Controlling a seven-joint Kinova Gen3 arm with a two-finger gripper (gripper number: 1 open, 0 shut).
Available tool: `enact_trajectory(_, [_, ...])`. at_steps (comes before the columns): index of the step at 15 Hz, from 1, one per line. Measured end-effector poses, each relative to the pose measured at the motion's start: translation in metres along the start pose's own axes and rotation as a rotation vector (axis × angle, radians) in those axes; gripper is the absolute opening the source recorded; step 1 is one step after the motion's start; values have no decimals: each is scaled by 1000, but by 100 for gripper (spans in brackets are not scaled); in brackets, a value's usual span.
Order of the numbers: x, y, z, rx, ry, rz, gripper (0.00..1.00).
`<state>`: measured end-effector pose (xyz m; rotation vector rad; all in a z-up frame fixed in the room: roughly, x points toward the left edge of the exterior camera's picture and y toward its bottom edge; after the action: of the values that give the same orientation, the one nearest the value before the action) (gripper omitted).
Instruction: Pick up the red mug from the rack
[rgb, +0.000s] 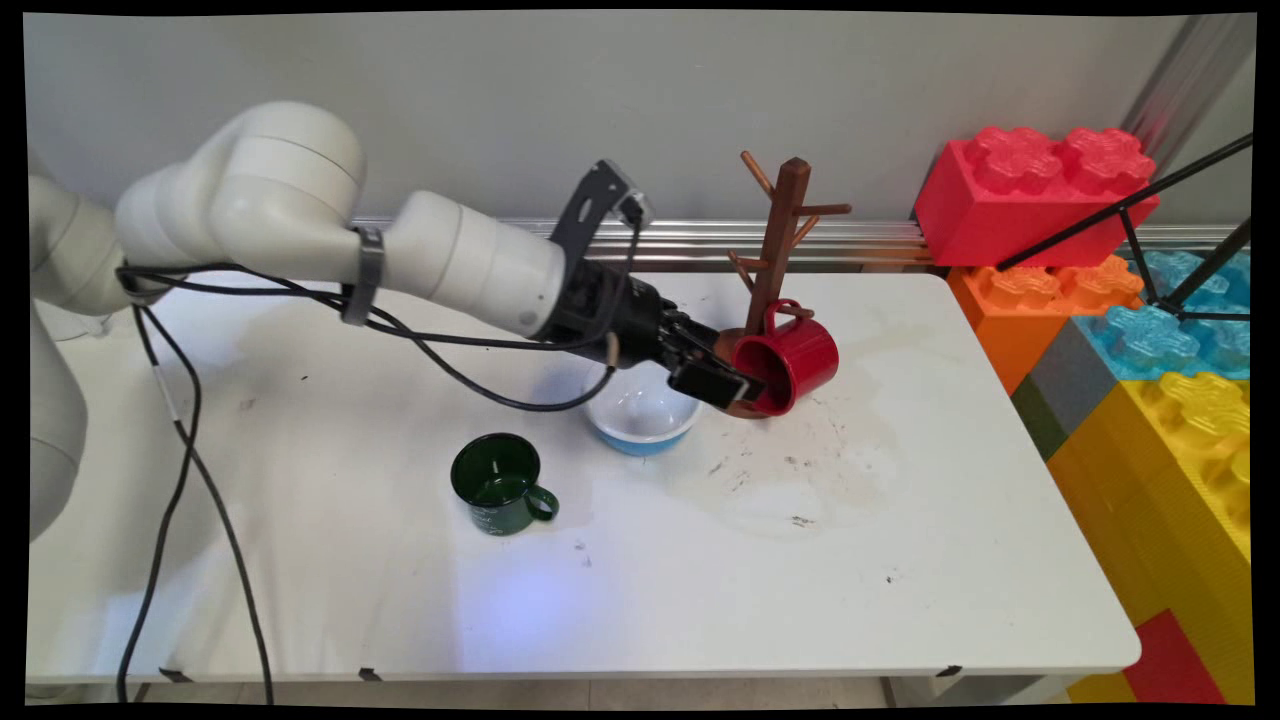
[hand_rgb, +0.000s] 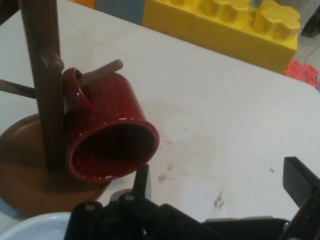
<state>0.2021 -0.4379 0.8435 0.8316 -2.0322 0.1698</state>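
Green mug (rgb: 497, 484) stands at about seven o'clock from the white-and-blue bowl (rgb: 642, 412) on the white counter (rgb: 900, 560), both well left of the big toy bricks (rgb: 1150, 330). At the bowl's two o'clock the black fingers (rgb: 712, 383) are spread apart just at the rim of a red mug (rgb: 788, 358). That mug hangs by its handle, mouth tilted toward the fingers, on a low peg of the brown wooden mug tree (rgb: 783, 225), one finger just beside its rim, the other well clear.

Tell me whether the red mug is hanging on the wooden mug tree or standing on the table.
Hanging: the glossy red mug has its handle looped over a peg of the brown wooden mug tree, tilted with its mouth facing outward.
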Motion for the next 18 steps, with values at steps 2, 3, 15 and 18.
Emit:
enact_trajectory(2, [-1,2,9,7,6,-28,100])
enact_trajectory(3, [-1,3,12,11,7,-41,100])
enact_trajectory(15, [-14,9,69,88,11,-266,100])
enact_trajectory(18, [-14,7,85,108,27,-308,100])
